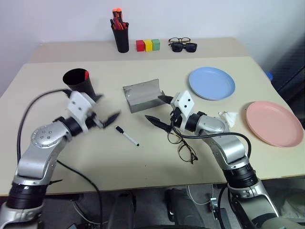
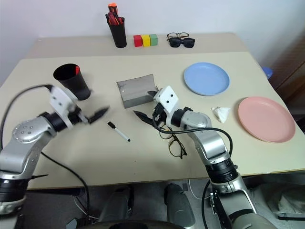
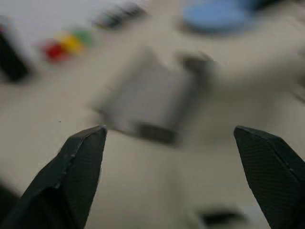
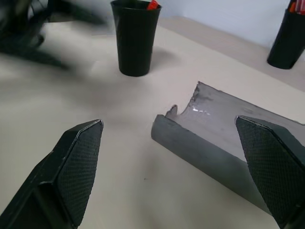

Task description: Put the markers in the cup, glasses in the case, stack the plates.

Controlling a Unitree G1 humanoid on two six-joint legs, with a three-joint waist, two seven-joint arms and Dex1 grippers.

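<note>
Pincers (image 1: 105, 119) (image 1: 160, 109) both apart, empty; right wrist view shows red marker (image 4: 152, 5) inside cup (image 4: 135, 38).

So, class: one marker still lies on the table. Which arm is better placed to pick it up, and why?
Left, probably. The open left gripper hangs just beside the white marker, with the cup on its side. The open right gripper sits between the case and the glasses.

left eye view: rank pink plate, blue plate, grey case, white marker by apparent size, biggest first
1. Pink plate, looks largest, but it lies nearer the camera.
2. Blue plate, probably alike in true size; the gap may be nearness.
3. Grey case, lying open.
4. White marker, clearly smallest.
</note>
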